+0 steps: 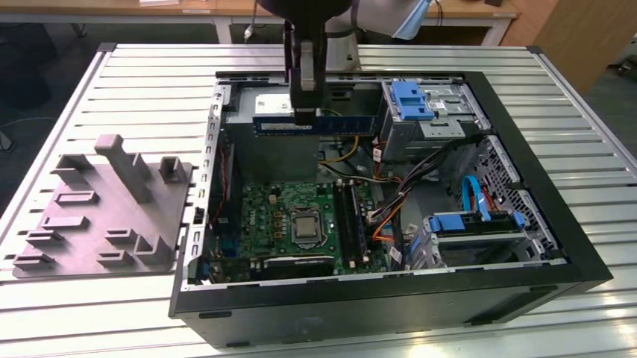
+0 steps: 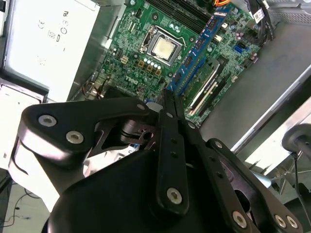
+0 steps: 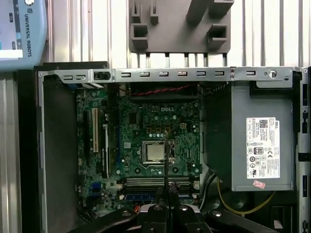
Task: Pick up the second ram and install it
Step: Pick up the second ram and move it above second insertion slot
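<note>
Hand (image 1: 303, 112) pressed together on the second ram (image 1: 333, 125), pinching it by its two flat faces near the middle of its length, so both ends stick out about evenly to the exterior view's left and right. The stick hangs level in the air over the far half of the open computer case (image 1: 398, 287), well apart from the motherboard (image 1: 289, 216) lying on the case floor. The case itself sits on the slatted desk (image 1: 149, 74), beside a grey parts holder (image 1: 110, 201). In the second wrist view the stick runs out from between the fingers (image 2: 170, 145) with its row of black chips showing. In the first wrist view we see it edge-on, a thin dark line over the processor (image 3: 155, 151).

We judge the stick to be light and stiff but thin. It should carry easily yet would not forgive bending or twisting across its flat. Its faces look smooth, so an off-centre hold could let it pivot, and the middle grip keeps it balanced. The best hold, we think, is on the faces toward the upper edge. That keeps pressure off the lower contact edge, which must stay free for the long black slots (image 1: 345, 216)
</note>
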You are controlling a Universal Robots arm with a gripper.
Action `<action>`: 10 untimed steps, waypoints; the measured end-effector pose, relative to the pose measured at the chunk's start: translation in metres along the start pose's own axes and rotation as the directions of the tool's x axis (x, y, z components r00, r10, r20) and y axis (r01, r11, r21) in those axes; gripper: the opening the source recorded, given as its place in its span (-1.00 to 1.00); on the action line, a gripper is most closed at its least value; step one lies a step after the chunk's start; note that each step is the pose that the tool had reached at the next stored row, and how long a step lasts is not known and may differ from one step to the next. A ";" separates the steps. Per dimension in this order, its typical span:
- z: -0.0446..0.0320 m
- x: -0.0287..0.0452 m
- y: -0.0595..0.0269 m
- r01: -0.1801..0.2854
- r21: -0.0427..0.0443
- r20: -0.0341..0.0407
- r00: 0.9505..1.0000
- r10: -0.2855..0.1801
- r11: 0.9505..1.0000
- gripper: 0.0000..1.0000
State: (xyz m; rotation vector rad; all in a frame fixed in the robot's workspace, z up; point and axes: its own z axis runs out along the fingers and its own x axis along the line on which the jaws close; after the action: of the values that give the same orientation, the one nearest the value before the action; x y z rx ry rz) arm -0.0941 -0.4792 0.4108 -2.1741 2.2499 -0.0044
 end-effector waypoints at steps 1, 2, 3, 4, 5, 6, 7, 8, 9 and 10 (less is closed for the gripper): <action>0.0018 0.0000 0.0000 0.000 0.000 0.001 1.000 0.000 1.000 -0.77; 0.0035 0.0000 0.0000 0.000 0.000 0.002 1.000 0.000 1.000 -0.77; 0.0054 0.0000 0.0000 0.000 0.000 0.002 1.000 0.000 1.000 -0.77; 0.0073 0.0001 0.0000 0.000 0.000 0.003 1.000 0.000 1.000 -0.77; 0.0091 0.0001 0.0001 0.000 0.000 0.003 1.000 0.000 1.000 -0.77; 0.0109 0.0001 0.0001 0.000 0.000 0.004 1.000 0.000 1.000 -0.77; 0.0127 0.0001 0.0001 0.000 0.000 0.005 1.000 0.000 1.000 -0.77; 0.0145 0.0002 0.0001 0.000 0.000 0.006 1.000 0.000 1.000 -0.77; 0.0163 0.0002 0.0001 0.000 0.000 0.007 1.000 0.000 1.000 -0.77; 0.0181 0.0002 0.0001 0.000 0.000 0.009 1.000 0.000 1.000 -0.77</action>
State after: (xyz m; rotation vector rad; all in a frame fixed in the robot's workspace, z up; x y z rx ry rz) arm -0.0940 -0.4793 0.3928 -2.1699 2.2456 0.0054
